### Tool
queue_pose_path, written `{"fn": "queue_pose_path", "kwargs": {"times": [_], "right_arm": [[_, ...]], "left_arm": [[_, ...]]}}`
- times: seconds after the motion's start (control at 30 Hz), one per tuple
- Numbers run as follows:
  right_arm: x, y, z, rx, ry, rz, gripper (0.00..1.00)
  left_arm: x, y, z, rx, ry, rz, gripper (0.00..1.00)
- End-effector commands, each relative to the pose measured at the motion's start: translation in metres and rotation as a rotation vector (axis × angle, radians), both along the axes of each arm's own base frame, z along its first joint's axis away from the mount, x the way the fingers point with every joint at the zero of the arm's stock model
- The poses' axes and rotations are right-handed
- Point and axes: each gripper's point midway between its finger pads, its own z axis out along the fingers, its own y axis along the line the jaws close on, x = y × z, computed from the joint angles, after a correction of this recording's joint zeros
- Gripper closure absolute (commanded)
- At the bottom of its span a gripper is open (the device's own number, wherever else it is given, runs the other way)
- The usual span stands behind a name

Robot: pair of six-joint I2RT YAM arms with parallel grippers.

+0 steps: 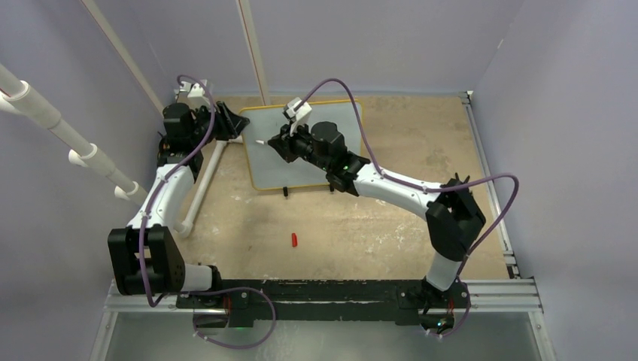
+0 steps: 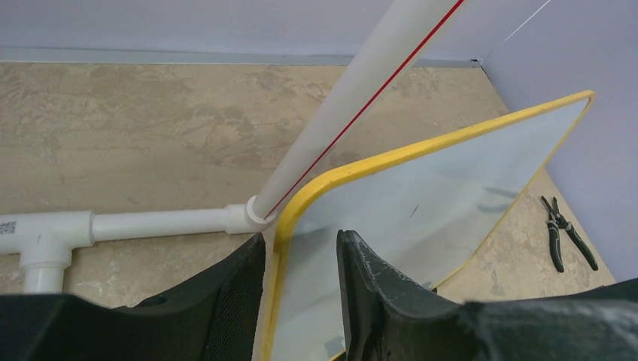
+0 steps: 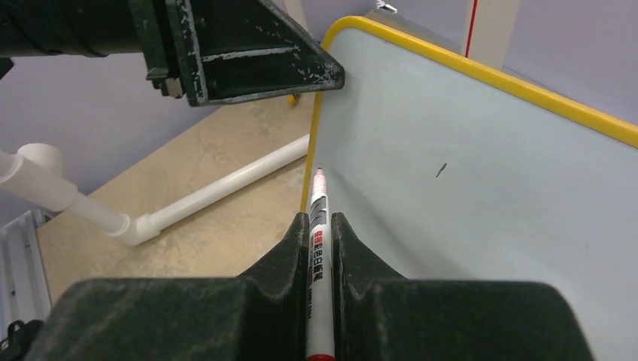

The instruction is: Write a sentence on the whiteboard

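Observation:
The whiteboard (image 1: 274,171) lies at the back of the table, white with a thin yellow frame. No sentence shows on its surface (image 3: 466,210); only a short dark tick (image 3: 441,171) marks it. My left gripper (image 2: 299,237) stands open astride the board's left edge (image 2: 282,248), one finger outside the frame and one over the white face. It appears at the board's far left corner in the top view (image 1: 239,124). My right gripper (image 3: 320,218) is shut on a white marker (image 3: 319,201), whose reddish tip sits by the left edge.
A white PVC pipe frame (image 1: 203,180) lies left of the board, with an upright pole (image 2: 353,105) at its corner. A small red cap (image 1: 294,240) rests on the tan tabletop in front. Black pliers (image 2: 560,233) lie beyond the board. Lilac walls enclose the table.

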Motion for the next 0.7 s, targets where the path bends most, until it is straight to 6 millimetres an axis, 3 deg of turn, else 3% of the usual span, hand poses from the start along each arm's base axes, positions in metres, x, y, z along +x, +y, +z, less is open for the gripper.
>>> {"fn": "queue_pose_path", "kwargs": {"times": [0.0, 0.67], "right_arm": [[0.01, 0.009, 0.031, 0.036, -0.073, -0.032, 1.0], [0.023, 0.017, 0.013, 0.001, -0.067, -0.069, 1.0]], "left_arm": [[0.001, 0.001, 0.006, -0.014, -0.031, -0.007, 0.62], [0.002, 0.004, 0.001, -0.025, -0.02, -0.009, 0.71]]}}
